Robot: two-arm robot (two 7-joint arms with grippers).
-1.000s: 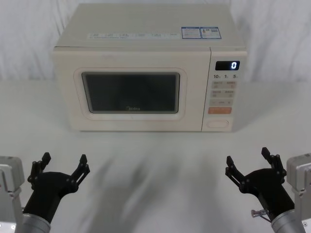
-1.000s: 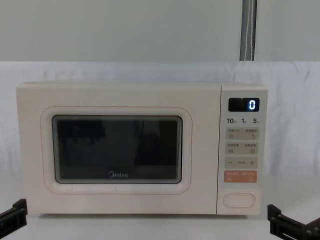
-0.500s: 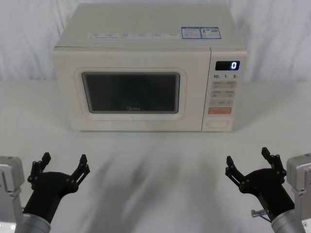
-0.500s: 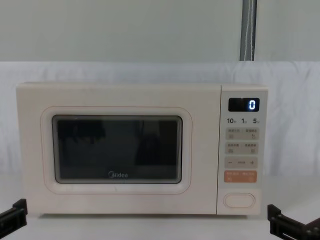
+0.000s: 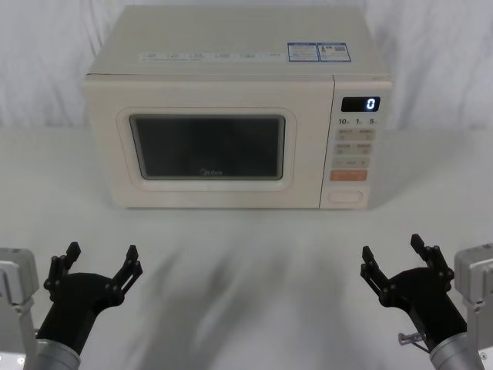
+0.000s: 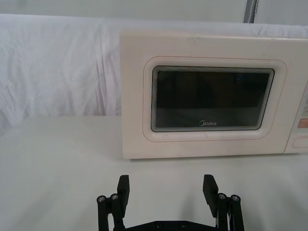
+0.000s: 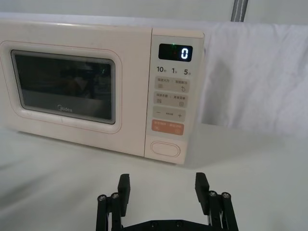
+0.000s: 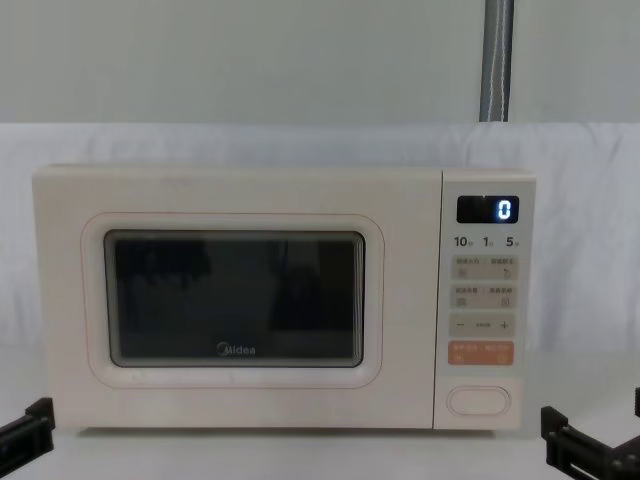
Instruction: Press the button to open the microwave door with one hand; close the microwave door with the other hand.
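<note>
Microwave stands at the back middle of the white bench (image 5: 246, 254), front facing us. We note the microwave door (image 5: 208, 146) flush with the body, fully closed; dark glass window with small grey logo at its lower edge. Same door fills much of the left wrist view (image 6: 211, 98) and chest view (image 8: 235, 300).

Control panel (image 5: 354, 142) sits to the right of the door, display (image 5: 360, 103) lit and reading 0. Below it a row of small beige keys, then an orange key (image 5: 348, 175), then the button (image 5: 345, 196), a cream oval at the panel's bottom. Button also seen in the right wrist view (image 7: 165, 148) and chest view (image 8: 478, 400). Nothing touches it.

Left pincer (image 5: 97, 262) low at the near left of the bench, well short of the microwave, fingers spread wide, holding nothing. From its own wrist camera (image 6: 167, 185) we see the two fingertips apart, bare bench between them.

Right pincer (image 5: 394, 254) low at the near right, roughly in line with the control panel but well apart from it, likewise spread wide and empty; same in its wrist view (image 7: 163, 185). In the chest view its dark tip shows at the lower right corner (image 8: 585, 455)
</note>
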